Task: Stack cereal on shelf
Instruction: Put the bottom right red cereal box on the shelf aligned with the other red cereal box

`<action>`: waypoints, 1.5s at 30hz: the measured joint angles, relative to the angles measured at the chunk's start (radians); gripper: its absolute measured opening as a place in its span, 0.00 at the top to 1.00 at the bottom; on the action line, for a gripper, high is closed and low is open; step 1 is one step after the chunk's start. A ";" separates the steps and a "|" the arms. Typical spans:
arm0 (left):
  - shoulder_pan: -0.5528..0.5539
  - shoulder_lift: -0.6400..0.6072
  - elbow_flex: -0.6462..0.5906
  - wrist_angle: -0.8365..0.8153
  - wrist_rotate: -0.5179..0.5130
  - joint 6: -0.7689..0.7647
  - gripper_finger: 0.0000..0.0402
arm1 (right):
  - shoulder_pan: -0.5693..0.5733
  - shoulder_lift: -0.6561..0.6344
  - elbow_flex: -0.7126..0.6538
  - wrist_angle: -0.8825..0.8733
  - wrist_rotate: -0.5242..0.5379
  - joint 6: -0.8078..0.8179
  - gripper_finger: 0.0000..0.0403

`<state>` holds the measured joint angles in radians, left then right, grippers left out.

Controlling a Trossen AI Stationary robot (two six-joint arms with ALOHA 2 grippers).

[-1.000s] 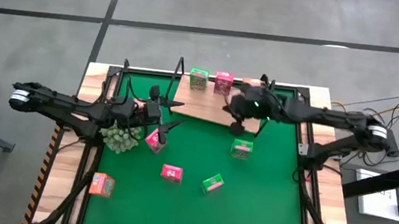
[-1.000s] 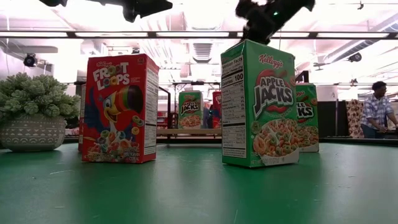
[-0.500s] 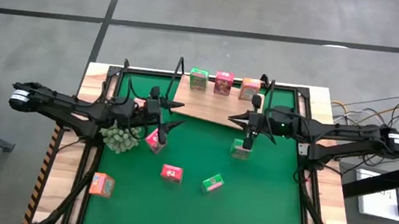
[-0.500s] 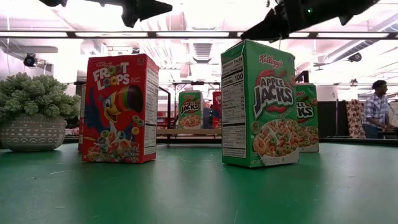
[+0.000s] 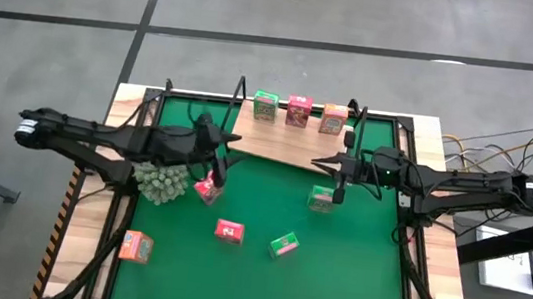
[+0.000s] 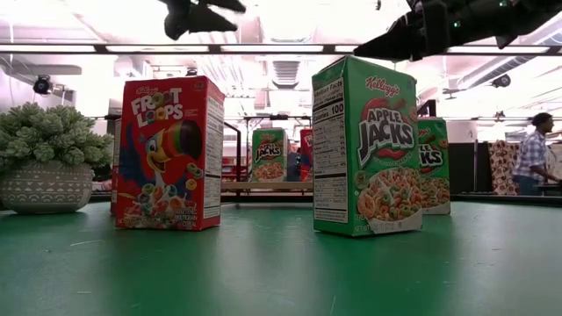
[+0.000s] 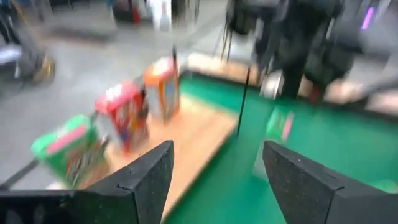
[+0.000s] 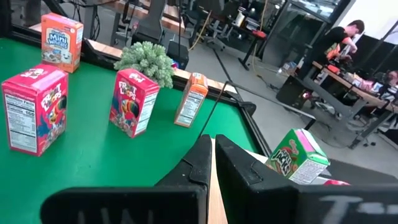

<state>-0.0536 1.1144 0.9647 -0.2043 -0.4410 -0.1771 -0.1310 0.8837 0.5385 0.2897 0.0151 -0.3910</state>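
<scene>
Green cereal box [image 5: 321, 200] just below closed right claw [image 5: 338, 191].

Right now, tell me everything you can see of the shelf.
The shelf is a flat rectangular board that looks like light wood, lying slightly skewed at the far edge of the green mat. Black wire uprights rise at both of its ends. Three cereal packs stand upright in a row along its far edge: a green one, a pink-red one and an orange one. Its near part is bare. The right tool hangs just off its near right corner, not touching it.
</scene>
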 joint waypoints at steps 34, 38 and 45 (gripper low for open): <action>-0.157 0.547 0.621 -1.082 0.428 -0.408 0.42 | 0.000 -0.084 -0.003 -0.077 0.011 -0.093 0.97; -0.195 0.559 0.621 -1.073 0.427 -0.421 0.42 | 0.000 -0.084 -0.003 -0.076 0.011 -0.106 0.97; -0.261 0.560 0.621 -0.996 0.427 -0.492 0.42 | 0.000 -0.084 -0.003 -0.074 0.011 -0.124 0.97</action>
<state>-0.3144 1.6741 1.5856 -1.2006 -0.0142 -0.6690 -0.1310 0.7994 0.5354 0.2159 0.0261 -0.5148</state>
